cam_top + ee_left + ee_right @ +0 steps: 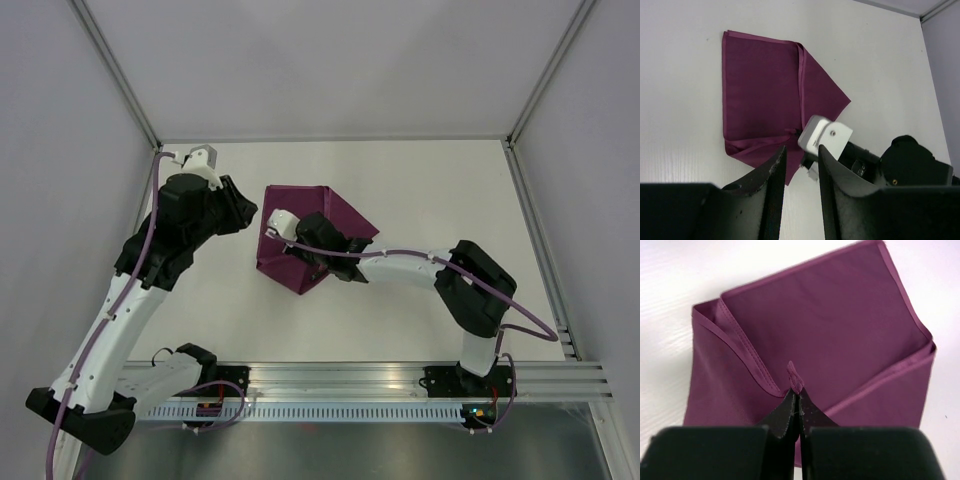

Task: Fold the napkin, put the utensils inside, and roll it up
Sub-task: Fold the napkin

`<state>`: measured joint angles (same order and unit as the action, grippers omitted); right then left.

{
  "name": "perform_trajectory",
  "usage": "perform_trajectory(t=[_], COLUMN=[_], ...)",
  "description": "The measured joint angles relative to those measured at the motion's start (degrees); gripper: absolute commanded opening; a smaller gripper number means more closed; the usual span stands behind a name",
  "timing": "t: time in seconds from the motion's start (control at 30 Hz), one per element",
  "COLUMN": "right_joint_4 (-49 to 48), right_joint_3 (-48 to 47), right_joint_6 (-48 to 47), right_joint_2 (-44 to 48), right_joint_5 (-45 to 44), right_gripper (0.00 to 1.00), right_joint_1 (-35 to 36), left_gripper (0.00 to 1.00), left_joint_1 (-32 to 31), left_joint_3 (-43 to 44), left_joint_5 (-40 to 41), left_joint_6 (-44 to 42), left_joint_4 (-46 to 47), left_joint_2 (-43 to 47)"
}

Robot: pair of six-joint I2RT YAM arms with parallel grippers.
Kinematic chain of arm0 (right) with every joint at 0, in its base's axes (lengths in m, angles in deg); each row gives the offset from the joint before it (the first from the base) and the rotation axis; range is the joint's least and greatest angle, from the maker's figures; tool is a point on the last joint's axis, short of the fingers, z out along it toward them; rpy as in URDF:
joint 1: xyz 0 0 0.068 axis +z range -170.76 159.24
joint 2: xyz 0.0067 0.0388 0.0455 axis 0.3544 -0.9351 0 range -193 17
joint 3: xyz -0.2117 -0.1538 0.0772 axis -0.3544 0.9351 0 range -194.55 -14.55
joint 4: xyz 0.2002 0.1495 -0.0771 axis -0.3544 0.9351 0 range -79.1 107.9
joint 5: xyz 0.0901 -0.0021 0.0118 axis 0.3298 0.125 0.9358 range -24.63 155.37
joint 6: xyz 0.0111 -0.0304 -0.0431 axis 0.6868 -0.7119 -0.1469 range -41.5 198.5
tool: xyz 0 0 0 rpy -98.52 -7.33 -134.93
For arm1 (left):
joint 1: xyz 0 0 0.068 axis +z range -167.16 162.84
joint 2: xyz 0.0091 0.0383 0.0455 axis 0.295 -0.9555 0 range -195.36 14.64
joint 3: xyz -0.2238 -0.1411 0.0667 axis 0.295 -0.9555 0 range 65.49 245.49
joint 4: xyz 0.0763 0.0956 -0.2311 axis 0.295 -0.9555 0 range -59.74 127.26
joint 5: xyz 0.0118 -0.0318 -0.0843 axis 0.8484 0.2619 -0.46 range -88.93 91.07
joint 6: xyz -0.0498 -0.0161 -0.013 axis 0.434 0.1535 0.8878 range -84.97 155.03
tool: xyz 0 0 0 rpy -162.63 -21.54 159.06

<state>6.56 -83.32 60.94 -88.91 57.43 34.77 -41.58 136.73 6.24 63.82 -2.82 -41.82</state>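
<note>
Because the fold looks only half made, I have the right pincer (pixel 798 402) clenched on a pinched-up edge of the napkin (pixel 840 325), lying mid-way across the surface (pixel 450 190), while the left pincer (pixel 801 172) hangs released to its left, holding nothing.

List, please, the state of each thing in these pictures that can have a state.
napkin: folded in layers, lying on the table, a small bit of its hem pinched up.
right gripper: shut on the napkin's hem.
left gripper: open, holding nothing, apart from the napkin.
</note>
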Motion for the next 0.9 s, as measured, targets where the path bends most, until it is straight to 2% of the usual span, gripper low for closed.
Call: perform_trajectory(t=[0.33,0.9], right_joint_4=[2.1,1.86], right_joint_3=[2.23,5.92], right_joint_6=[0.96,0.76], right_joint_2=[4.09,7.39], right_joint_5=[-0.79,-2.78], right_gripper=[0.01,0.01], right_joint_1=[-7.78,-11.58], left_gripper=[0.38,0.38], left_joint_1=[0.0,0.0], left_joint_3=[0.26,-0.72], left_joint_5=[-2.69,-5.73], left_joint_6=[0.0,0.0], left_joint_4=[0.26,2.23], left_joint_2=[-1.27,-2.91])
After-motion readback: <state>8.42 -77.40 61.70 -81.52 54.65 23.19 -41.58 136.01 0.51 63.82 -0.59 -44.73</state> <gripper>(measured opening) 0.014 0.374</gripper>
